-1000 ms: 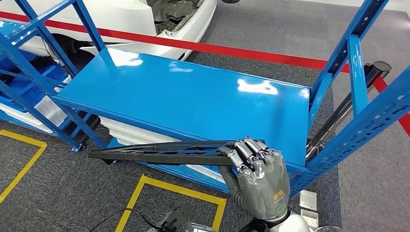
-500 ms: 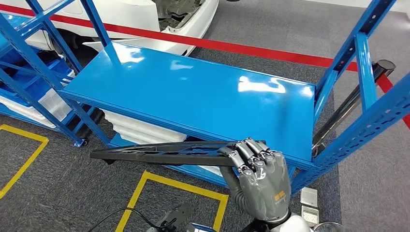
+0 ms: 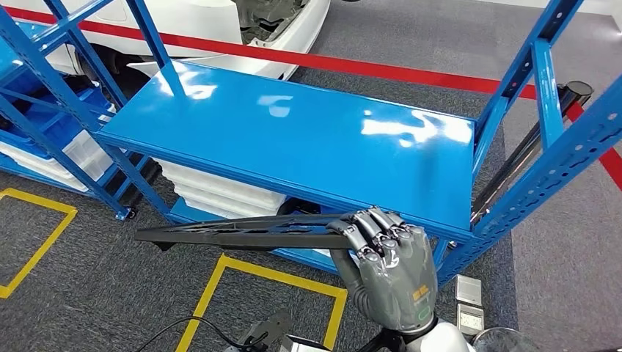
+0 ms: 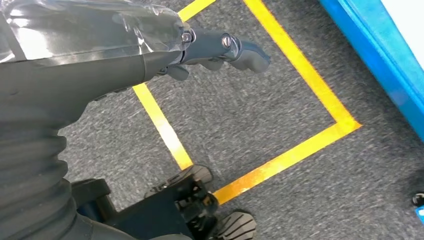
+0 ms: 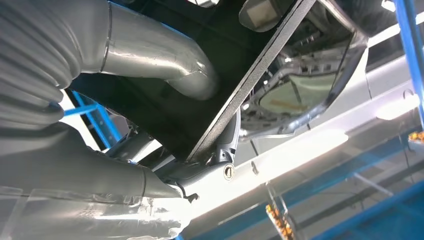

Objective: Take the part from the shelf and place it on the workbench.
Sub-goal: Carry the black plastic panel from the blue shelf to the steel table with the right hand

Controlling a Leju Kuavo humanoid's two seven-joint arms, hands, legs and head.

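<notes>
My right hand point(image 3: 389, 268) grips one end of a long, flat black part point(image 3: 242, 233), held level just in front of the blue shelf point(image 3: 293, 143) and reaching out to the left over the floor. Seen from the right wrist, the black part point(image 5: 255, 80) runs slantwise between the thumb and the fingers point(image 5: 165, 70). My left hand point(image 4: 220, 50) hangs over the grey carpet with its fingers lightly curled and nothing in them.
The shelf's blue uprights point(image 3: 539, 95) stand to the right and left. White trays point(image 3: 220, 192) sit on the lower shelf. Yellow floor tape point(image 3: 279, 275) marks a square below the part. A white car body point(image 3: 220, 29) lies behind red tape.
The whole view has shifted a little, the shelf sliding up and back in the picture. My right hand still holds the black part in the same pose.
</notes>
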